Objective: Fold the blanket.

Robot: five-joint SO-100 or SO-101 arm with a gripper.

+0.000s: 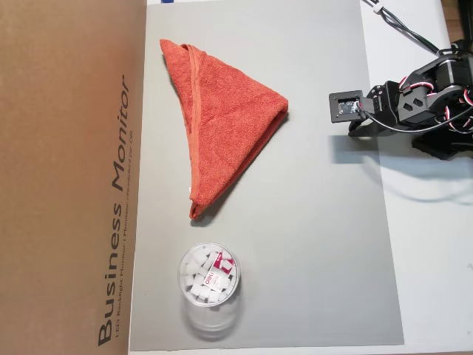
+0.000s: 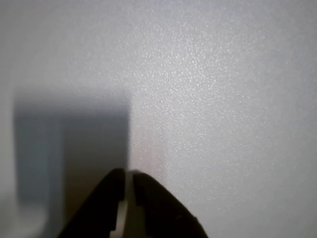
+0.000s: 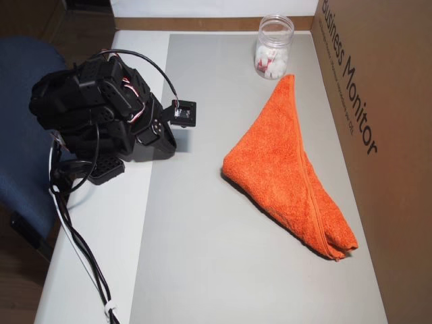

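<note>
The claw [image 2: 128, 174] is sitting nearly closed (empty), well apart from the blanket [image 1: 222, 118], whose long fold is pointing toward the jar [image 1: 208, 277].

I see a white counter [image 3: 88, 270] with a grey mat [image 1: 318, 244] spread over most of it. On the mat lies the blanket [image 1: 222, 118], folded into a triangle, flat and well apart from the arm's base [image 3: 101, 165], which sits on the bare counter beside the mat. A clear plastic jar [image 1: 209, 285] stands on the mat near the blanket's narrow corner. A cardboard box [image 1: 66, 177] borders the mat's far edge.
</note>
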